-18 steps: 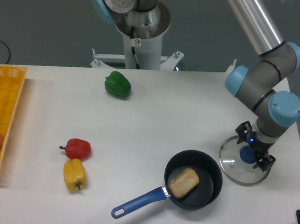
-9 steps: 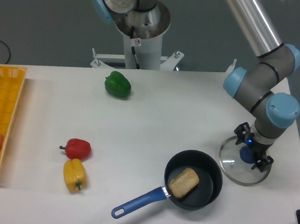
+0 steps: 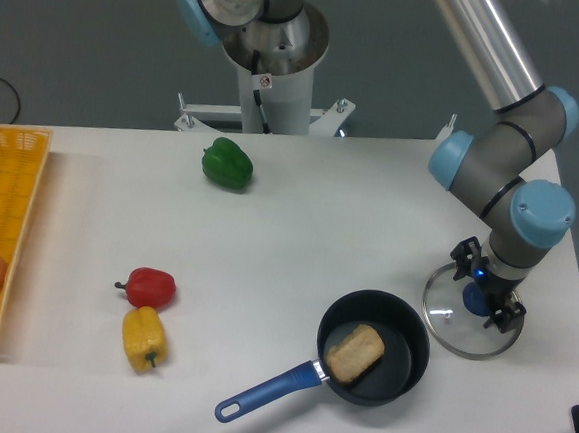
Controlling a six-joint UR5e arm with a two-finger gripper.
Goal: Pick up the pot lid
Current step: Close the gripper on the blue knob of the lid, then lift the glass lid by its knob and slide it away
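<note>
Fingers parted, I see. Round clear-glass pot lid with blue knob lies below them; knob shows between the tips, so I judge closing comes next.

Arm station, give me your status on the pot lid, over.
Hand open, fingers either side of blue knob. Pot lid on table, not lifted. Black pan close beside it, possible snag.

No legible text or labels anywhere.
</note>
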